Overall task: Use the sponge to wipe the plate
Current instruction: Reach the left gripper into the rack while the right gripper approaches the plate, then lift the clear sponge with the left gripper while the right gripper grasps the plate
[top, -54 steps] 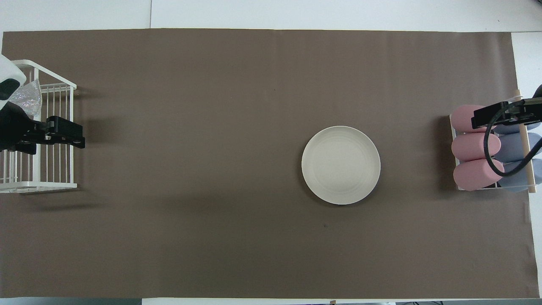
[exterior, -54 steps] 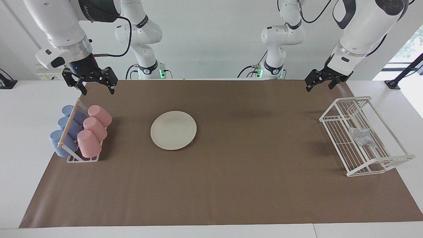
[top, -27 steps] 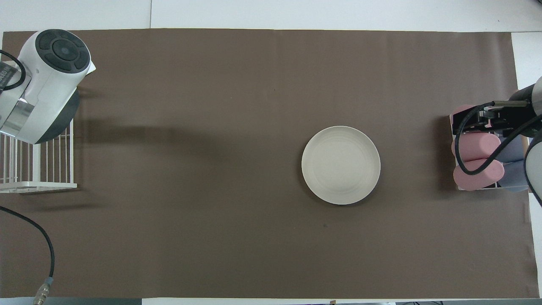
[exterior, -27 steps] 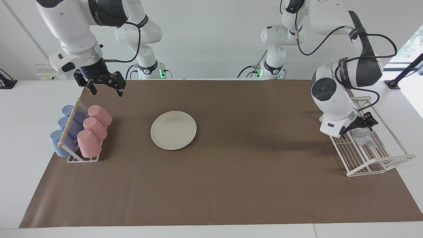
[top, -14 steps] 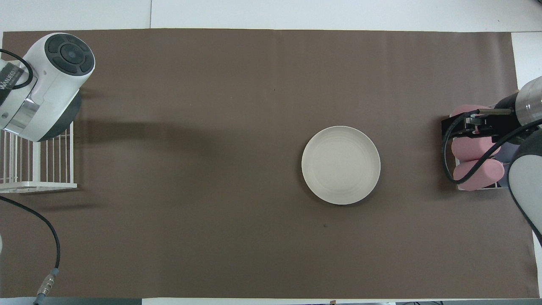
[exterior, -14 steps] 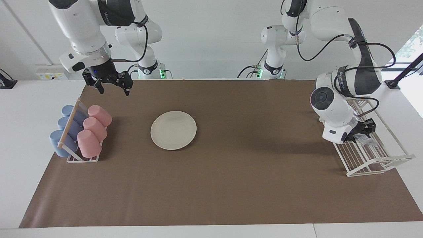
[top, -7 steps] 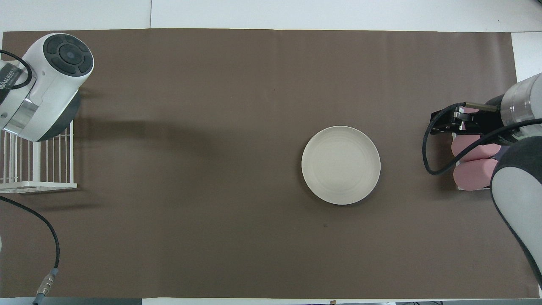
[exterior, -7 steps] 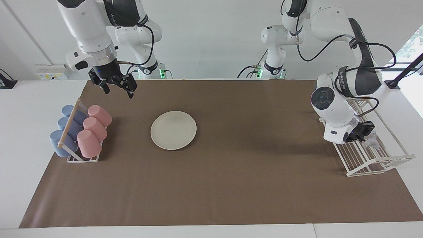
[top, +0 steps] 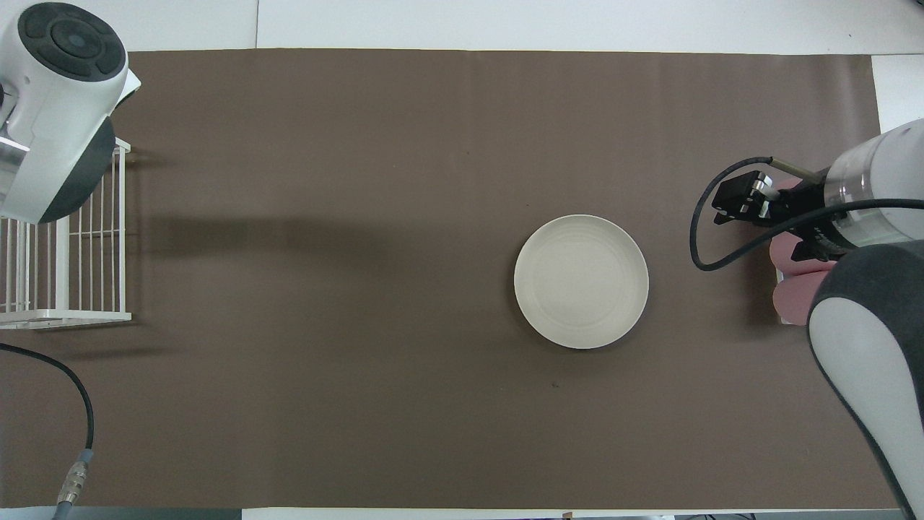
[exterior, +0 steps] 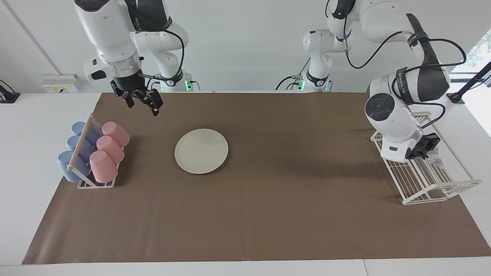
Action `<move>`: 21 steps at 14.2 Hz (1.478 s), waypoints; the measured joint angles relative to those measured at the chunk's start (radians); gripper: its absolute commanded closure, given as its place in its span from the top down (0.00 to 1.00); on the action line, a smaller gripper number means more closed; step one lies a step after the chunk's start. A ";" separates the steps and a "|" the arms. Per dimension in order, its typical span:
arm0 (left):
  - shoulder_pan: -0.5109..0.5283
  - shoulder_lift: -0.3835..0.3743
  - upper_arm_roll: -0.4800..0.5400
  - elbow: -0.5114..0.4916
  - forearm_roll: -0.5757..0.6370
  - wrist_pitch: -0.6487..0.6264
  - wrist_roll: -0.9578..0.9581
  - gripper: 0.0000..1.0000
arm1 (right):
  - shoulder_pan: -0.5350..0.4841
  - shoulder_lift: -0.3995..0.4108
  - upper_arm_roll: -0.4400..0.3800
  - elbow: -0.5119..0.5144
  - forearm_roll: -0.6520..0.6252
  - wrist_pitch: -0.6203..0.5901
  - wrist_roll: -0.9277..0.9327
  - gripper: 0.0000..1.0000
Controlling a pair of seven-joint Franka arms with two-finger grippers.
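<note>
The cream-white plate (exterior: 201,150) lies flat on the brown mat, toward the right arm's end; it also shows in the overhead view (top: 581,282). The silvery sponge (exterior: 434,160) is in the white wire rack (exterior: 425,180), only partly visible below my left gripper (exterior: 424,150). The left gripper is shut on the sponge, above the rack's floor. In the overhead view the left arm hides the sponge. My right gripper (exterior: 142,103) is open and empty, up in the air over the mat between the cup rack and the plate; it also shows in the overhead view (top: 738,198).
A rack of pink and blue cups (exterior: 94,153) stands at the right arm's end of the mat, beside the plate; a pink cup (top: 792,303) shows under the right arm. The wire rack (top: 65,274) stands at the left arm's end.
The left gripper went down into the wire rack, closed on the sponge and has risen slightly with it. The right gripper moved from over the cup rack toward the plate.
</note>
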 measured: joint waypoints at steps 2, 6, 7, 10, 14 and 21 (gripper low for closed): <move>-0.011 -0.007 -0.007 0.077 -0.158 -0.088 0.017 0.00 | 0.031 -0.005 0.008 0.000 0.025 -0.001 0.126 1.00; 0.002 -0.079 0.025 0.132 -0.607 -0.141 0.018 0.00 | 0.101 -0.010 0.012 0.000 0.033 -0.001 0.368 1.00; 0.024 -0.110 0.033 0.132 -0.732 -0.161 0.019 0.00 | 0.114 -0.010 0.013 0.000 0.033 -0.001 0.434 1.00; 0.088 -0.166 0.042 0.111 -1.047 -0.219 0.029 0.00 | 0.130 -0.010 0.016 0.000 0.073 -0.001 0.606 1.00; 0.106 -0.230 0.041 -0.049 -1.356 -0.165 0.038 0.00 | 0.130 -0.010 0.043 0.000 0.124 0.028 0.788 1.00; 0.092 -0.446 0.027 -0.535 -1.837 0.175 0.197 0.00 | 0.145 -0.010 0.065 0.000 0.125 0.034 0.938 1.00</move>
